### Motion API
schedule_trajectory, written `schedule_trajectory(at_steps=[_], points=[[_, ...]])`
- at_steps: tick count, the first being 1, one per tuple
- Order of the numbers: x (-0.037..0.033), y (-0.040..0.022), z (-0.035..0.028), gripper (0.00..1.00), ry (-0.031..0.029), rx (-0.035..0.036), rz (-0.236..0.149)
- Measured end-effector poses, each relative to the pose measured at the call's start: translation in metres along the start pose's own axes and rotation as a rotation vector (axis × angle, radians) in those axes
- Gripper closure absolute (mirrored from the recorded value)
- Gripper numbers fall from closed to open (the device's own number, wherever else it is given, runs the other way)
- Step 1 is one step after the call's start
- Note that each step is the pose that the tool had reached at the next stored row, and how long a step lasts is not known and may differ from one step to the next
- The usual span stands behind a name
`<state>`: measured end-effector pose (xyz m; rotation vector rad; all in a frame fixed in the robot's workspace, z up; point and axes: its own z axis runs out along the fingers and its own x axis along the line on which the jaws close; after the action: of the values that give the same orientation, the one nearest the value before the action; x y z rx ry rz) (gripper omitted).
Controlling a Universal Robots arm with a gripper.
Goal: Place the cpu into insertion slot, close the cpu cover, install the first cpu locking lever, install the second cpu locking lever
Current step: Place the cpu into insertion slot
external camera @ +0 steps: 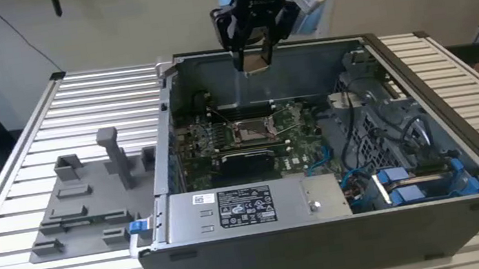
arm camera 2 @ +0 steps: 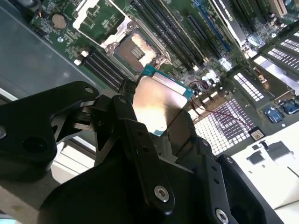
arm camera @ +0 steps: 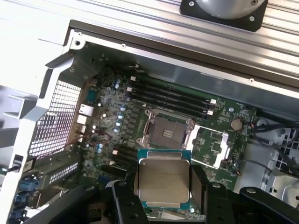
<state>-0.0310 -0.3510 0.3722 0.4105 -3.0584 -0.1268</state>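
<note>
The black jaws are clamped on the edges of the small flat silver-topped square cpu [arm camera: 164, 182], high above the open square metal socket [arm camera: 166, 132]. The thin metal-frame cpu cover [arm camera: 211, 145] beside the socket seems flipped aside. Seating it well wants the chip level and square to the socket.

An open computer case [external camera: 329, 248] sits on the worktop [external camera: 77, 100]. A grey plate [external camera: 100, 198] with upright blocks lies beside it, toward the worktop's edge at the exterior view's left. A white-labelled box [external camera: 249, 206] lines the case's near wall.
</note>
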Motion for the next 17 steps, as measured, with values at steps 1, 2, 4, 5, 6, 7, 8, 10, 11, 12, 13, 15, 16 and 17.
schedule_trajectory(at_steps=[1, 2, 4, 5, 6, 7, 8, 10, 11, 12, 13, 15, 16, 17], points=[[0.0000, 0.0000, 0.0000, 0.45, 0.0007, 0.0004, -0.009], [0.0000, 0.0000, 0.0000, 0.45, 0.0015, 0.0007, -0.018], [0.0000, 0.0000, 0.0000, 0.45, 0.0031, 0.0015, -0.035], [0.0000, 0.0000, 0.0000, 0.45, 0.0038, 0.0018, -0.043], [0.0000, 0.0000, 0.0000, 0.45, 0.0046, 0.0021, -0.052], [0.0000, 0.0000, 0.0000, 0.45, 0.0054, 0.0026, -0.060], [0.0000, 0.0000, 0.0000, 0.45, 0.0061, 0.0029, -0.069], [0.0000, 0.0000, 0.0000, 0.45, 0.0075, 0.0036, -0.085], [0.0000, 0.0000, 0.0000, 0.45, 0.0083, 0.0039, -0.093], [0.0000, 0.0000, 0.0000, 0.45, 0.0090, 0.0043, -0.102], [0.0000, 0.0000, 0.0000, 0.45, 0.0098, 0.0046, -0.110], [0.0000, 0.0000, 0.0000, 0.45, 0.0113, 0.0053, -0.126], [0.0000, 0.0000, 0.0000, 0.45, 0.0119, 0.0056, -0.134], [0.0000, 0.0000, 0.0000, 0.45, 0.0126, 0.0059, -0.142]])
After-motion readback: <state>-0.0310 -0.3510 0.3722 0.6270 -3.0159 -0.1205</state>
